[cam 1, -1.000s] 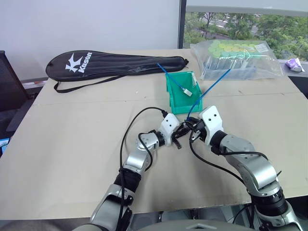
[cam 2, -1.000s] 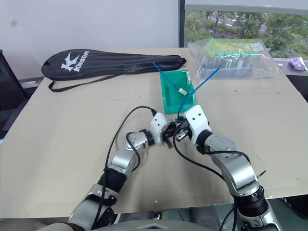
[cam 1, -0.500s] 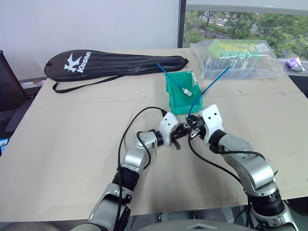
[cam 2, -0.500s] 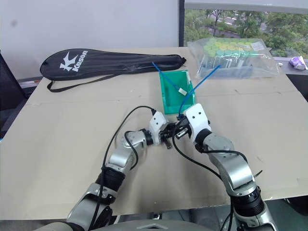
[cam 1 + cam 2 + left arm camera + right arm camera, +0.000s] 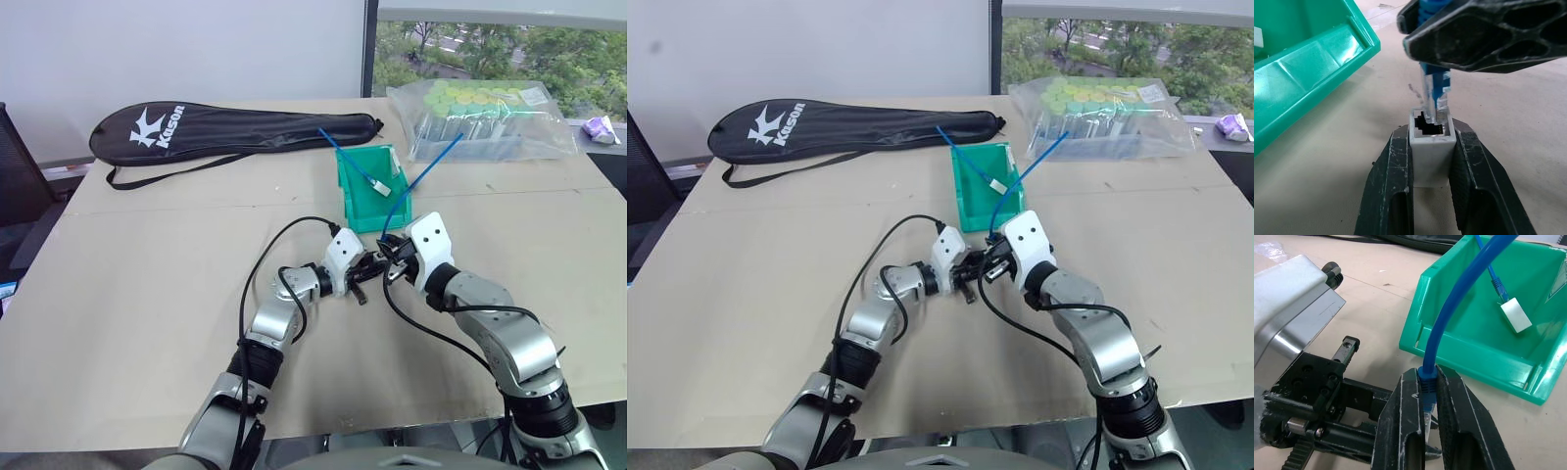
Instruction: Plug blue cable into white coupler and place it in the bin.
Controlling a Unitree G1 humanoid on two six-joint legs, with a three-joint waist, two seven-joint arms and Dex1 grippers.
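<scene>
My left gripper (image 5: 1431,133) is shut on the white coupler (image 5: 1432,152), whose dark socket faces my right gripper. My right gripper (image 5: 1426,375) is shut on the blue cable (image 5: 1449,318) just behind its clear plug (image 5: 1434,95). The plug's tip sits at the mouth of the socket, slightly tilted. Both grippers meet low over the table, my left gripper (image 5: 362,274) and my right gripper (image 5: 388,266), just in front of the green bin (image 5: 355,208). From the right gripper the cable arcs up and away over the bin's right side.
Inside the bin lies another blue cable with its own white block (image 5: 380,185). A black racket bag (image 5: 235,127) lies at the far left. At the far right there is a clear plastic bag (image 5: 490,122) of green-capped items. Bare cardboard-coloured tabletop (image 5: 147,284) surrounds the grippers.
</scene>
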